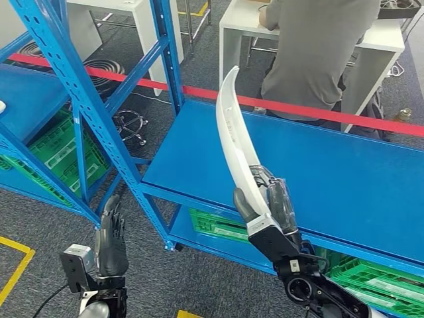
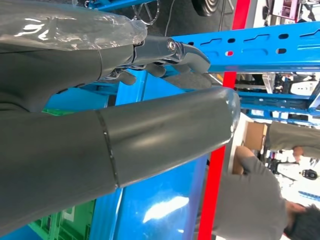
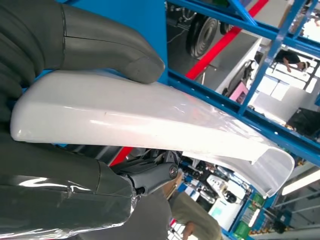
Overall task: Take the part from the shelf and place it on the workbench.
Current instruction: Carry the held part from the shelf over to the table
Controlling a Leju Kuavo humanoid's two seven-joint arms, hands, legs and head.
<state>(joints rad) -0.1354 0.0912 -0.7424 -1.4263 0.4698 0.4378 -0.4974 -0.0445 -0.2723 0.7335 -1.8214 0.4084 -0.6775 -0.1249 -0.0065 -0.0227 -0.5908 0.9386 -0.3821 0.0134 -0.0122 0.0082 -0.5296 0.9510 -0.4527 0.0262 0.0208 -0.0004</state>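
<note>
Person point(image 1: 320, 53) behind blue shelf point(image 1: 320, 172)

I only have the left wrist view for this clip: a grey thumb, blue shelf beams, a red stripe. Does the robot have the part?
Observer: Yes. The right hand grips a curved white part.
Operator: Is it on a surface?
Observer: No, the head view shows it held up over the blue shelf.
Operator: And the left hand?
Observer: The left hand holds nothing, low by the shelf post.
</note>
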